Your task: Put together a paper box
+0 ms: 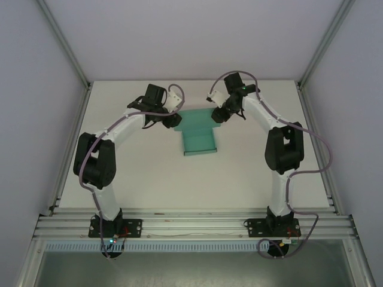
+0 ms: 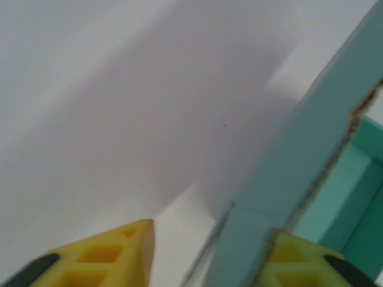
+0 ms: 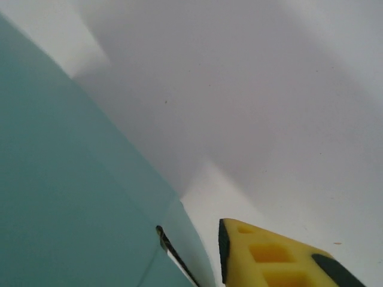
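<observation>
Plainly the paper box [image 1: 198, 134] was light, thin card that would buckle under a hard squeeze, so I judged a flap near its crease the place to hold. It lay on the table [image 1: 251, 173], my left gripper [image 1: 169, 118] at its far left corner, my right gripper [image 1: 220, 113] at its far right. The top view gave that layout. The left wrist view added narrow jaws astride a flap, one finger [image 2: 114, 257] apart from it. Of my right jaws I could not tell

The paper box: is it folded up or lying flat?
Partly folded: on the paper box, a side flap stands raised in the left wrist view.
</observation>
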Controlling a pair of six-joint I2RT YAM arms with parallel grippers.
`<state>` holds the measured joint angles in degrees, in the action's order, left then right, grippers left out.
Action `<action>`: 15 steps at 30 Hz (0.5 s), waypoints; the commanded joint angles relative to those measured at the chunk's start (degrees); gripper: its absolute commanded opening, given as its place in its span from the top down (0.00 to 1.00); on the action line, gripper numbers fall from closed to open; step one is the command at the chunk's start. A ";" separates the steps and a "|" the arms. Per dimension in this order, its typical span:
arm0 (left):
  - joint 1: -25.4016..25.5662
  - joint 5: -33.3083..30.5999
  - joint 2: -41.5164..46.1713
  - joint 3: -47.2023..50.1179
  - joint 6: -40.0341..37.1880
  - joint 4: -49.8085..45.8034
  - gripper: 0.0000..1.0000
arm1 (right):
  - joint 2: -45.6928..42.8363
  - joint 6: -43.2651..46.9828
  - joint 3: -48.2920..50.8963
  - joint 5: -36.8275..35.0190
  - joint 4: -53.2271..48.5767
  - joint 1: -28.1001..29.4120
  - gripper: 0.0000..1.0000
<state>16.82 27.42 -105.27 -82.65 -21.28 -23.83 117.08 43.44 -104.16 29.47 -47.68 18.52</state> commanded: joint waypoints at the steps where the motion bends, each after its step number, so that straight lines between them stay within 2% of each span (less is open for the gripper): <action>1: -0.38 1.58 -0.39 -1.91 -0.76 -3.26 0.73 | -0.17 0.11 -2.43 0.60 -3.80 -0.40 0.80; 5: -0.38 1.48 0.05 -1.17 1.39 -1.12 0.88 | -1.44 -1.31 -1.85 1.07 -3.61 -0.41 0.90; 9: -0.12 2.00 1.11 0.05 4.21 2.73 1.00 | -3.47 -2.85 0.50 2.24 -1.36 -0.35 0.93; 13: 0.66 0.62 2.38 1.04 9.44 6.32 1.00 | -4.70 -8.38 1.71 2.10 1.63 -0.15 1.00; 15: 1.44 -2.38 3.17 1.45 13.51 8.14 1.00 | -5.13 -14.58 1.88 0.92 3.68 0.10 1.00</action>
<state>17.15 27.64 -105.25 -82.04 -14.31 -20.80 115.42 37.71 -103.13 30.44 -47.33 18.57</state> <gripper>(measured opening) 0.065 0.060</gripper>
